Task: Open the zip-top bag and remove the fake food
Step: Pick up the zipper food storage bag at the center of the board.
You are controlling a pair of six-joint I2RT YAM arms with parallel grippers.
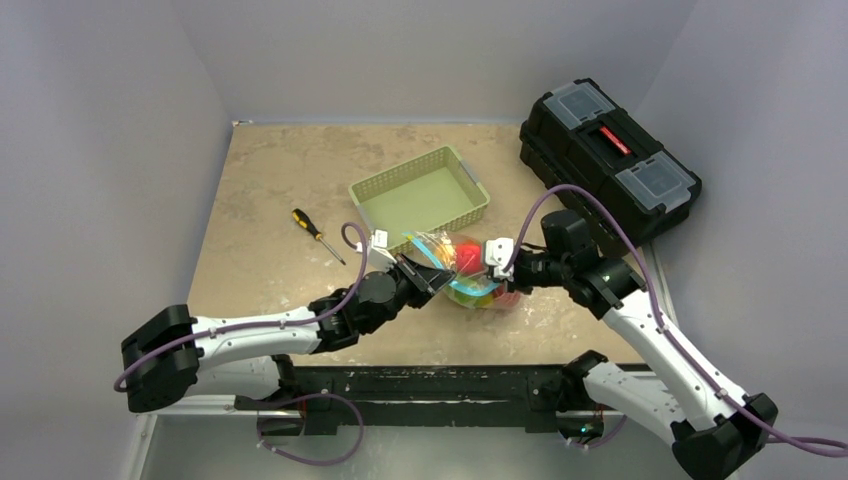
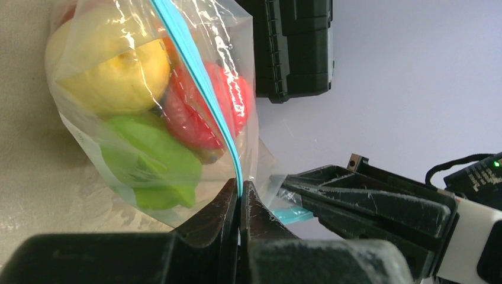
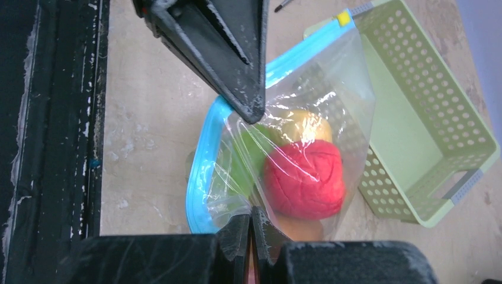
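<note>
Two hands grip one bag (image 1: 462, 258): left hand (image 2: 240, 192) clamped on its blue zipper edge, right hand (image 3: 251, 218) pinching its clear wall. Inside, at least four food pieces (image 3: 305, 177): red, yellow, green, orange. Bag is just before one basket (image 1: 450, 212) on the table (image 1: 270, 200).

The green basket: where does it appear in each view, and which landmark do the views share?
Top external: green basket, upper centre, just beyond the zip-top bag.
Left wrist: not in it.
Right wrist: basket at the right side, behind the bag.
Shared landmark: the bag's light-blue zipper strip, seen in all three views.
</note>
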